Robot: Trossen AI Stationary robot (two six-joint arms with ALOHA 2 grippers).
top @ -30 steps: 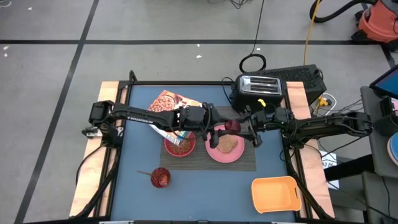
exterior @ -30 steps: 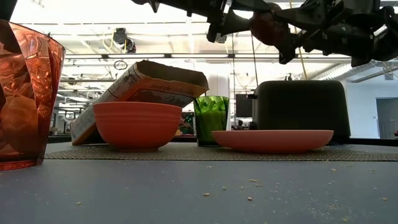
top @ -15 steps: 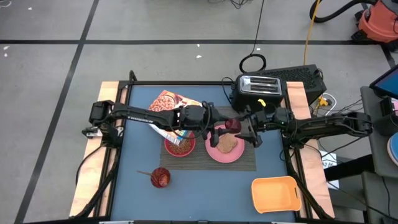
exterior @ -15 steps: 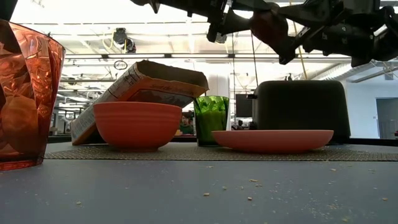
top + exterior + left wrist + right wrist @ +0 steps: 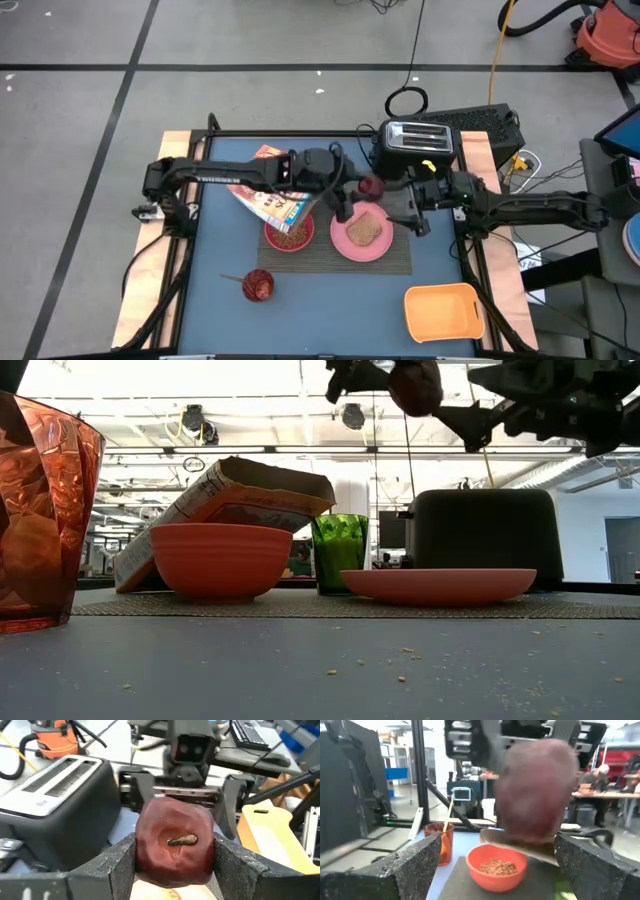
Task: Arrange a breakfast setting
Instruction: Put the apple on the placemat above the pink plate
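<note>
Red and small, the apple (image 5: 174, 846) sits clamped between the left gripper's (image 5: 175, 865) two dark fingers, stem end facing the wrist camera, held well above the table. In the overhead view you find it at about 12 o'clock from the larger pink plate (image 5: 344, 243), just beside the black toaster (image 5: 414, 147).

Your main risk is a dropped or bumped apple. The right gripper (image 5: 398, 199) hovers at roughly 3 o'clock from the fruit, its fingers spread wide on either side of it without touching, as its own wrist view shows. If you let go with the left before the right has closed, the apple likely falls onto the brown toast slice (image 5: 364, 229) on the plate, or rolls off the dark striped placemat (image 5: 400, 260). If you close the right off-centre, you could knock the apple sideways out of the left grip. The two grippers are also very near each other, so any hurried move may clash them.

Mind the Cheerios cereal box (image 5: 225, 497) too: it leans tilted over the pink-red bowl (image 5: 220, 560) of cereal, at 9 o'clock from the plate, under the left arm. A swing of that arm could tip it.
</note>
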